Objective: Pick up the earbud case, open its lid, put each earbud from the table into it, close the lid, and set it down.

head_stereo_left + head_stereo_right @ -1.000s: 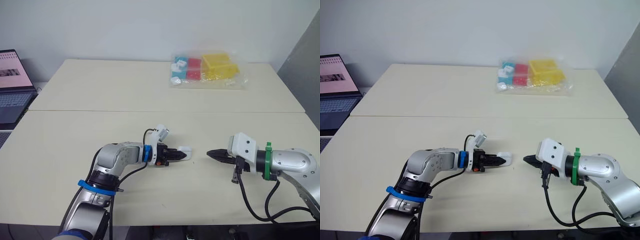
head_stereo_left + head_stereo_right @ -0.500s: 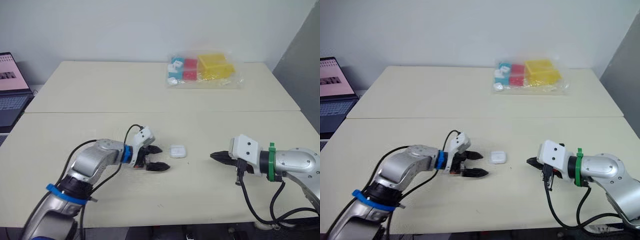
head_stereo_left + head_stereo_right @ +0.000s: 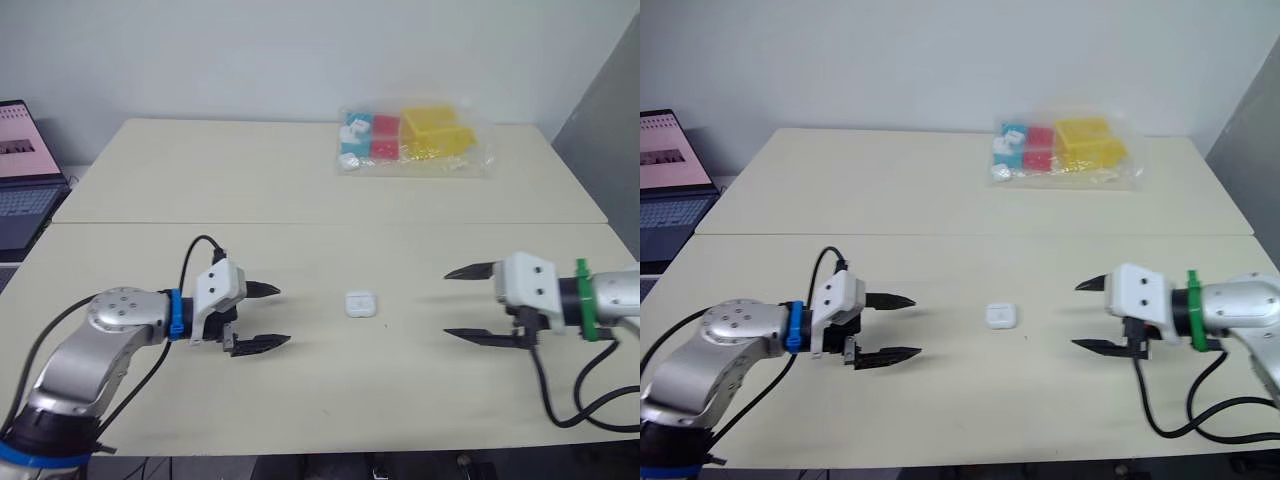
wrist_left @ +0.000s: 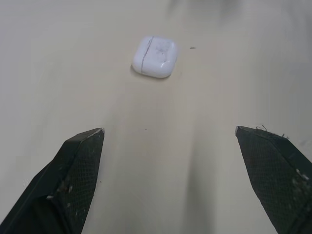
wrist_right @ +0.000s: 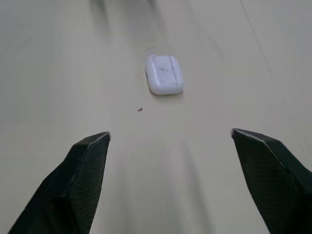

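The white earbud case [image 3: 361, 304] lies flat on the table with its lid closed, between my two arms. It also shows as the case [image 4: 154, 56] in the left wrist view and the case [image 5: 164, 74] in the right wrist view. My left gripper [image 3: 263, 317] is open, well to the left of the case and pointing at it, with nothing between its fingers. My right gripper [image 3: 464, 302] is open too, to the right of the case and apart from it.
A clear plastic bag [image 3: 412, 141] with blue, red and yellow boxes lies at the far side of the table. A laptop [image 3: 22, 175] stands off the table's left edge. A seam [image 3: 330, 223] between two tabletops runs across behind the case.
My left gripper let go of the case, opened and drew back to the left. My right gripper, shut before, opened and pulled away to the right. The case stays on the table.
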Controlling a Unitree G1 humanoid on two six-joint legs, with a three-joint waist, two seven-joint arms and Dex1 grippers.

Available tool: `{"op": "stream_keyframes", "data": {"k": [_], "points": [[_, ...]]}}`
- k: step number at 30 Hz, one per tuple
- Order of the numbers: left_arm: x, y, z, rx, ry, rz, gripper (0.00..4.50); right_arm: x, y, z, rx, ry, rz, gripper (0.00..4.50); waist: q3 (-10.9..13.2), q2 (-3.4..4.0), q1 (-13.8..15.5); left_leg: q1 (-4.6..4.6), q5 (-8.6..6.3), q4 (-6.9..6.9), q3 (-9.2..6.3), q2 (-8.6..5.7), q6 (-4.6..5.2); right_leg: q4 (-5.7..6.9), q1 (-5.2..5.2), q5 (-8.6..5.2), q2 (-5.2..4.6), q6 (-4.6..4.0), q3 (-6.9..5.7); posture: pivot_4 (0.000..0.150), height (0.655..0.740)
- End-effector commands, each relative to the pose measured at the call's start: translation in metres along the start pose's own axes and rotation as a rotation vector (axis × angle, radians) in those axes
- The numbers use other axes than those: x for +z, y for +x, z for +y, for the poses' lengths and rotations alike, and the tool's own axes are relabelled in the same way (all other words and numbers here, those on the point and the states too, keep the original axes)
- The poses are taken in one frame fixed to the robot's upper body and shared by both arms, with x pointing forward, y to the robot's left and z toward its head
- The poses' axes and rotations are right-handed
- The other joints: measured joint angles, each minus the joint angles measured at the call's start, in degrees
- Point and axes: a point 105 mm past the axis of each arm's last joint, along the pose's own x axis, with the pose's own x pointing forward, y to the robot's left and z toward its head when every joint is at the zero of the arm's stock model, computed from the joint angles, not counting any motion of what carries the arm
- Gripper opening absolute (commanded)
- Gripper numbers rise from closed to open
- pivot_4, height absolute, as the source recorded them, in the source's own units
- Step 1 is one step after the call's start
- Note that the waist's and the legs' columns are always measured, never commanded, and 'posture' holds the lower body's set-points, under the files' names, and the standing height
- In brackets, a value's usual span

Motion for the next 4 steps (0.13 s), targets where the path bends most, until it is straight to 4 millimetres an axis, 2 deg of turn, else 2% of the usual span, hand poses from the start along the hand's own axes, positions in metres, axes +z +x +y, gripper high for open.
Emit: {"op": "stream_keyframes", "data": {"k": [1, 4], "points": [[0.0123, -0.0008, -0.0049, 0.015, 0.129, -0.017, 4.50, -0.0038, -0.0086, 0.0031, 0.020, -0.022, 0.010, 3.95, 0.0, -0.01, 0.4, 0.02, 0.00, 0.01, 0.01, -0.02, 0.00, 0.00, 0.01, 0.01, 0.00, 0.02, 0.00, 0.150, 0.7400], [0.0083, 0.0005, -0.0078, -0.014, 0.149, -0.012, 4.50, -0.0083, -0.0073, 0.0033, 0.021, -0.017, 0.006, 3.95, 0.0, 0.00, 0.5, 0.05, 0.01, 0.04, 0.05, -0.05, 0.00, 0.04, 0.03, 0.04, 0.01, 0.07, 0.02, 0.150, 0.7400]]}}
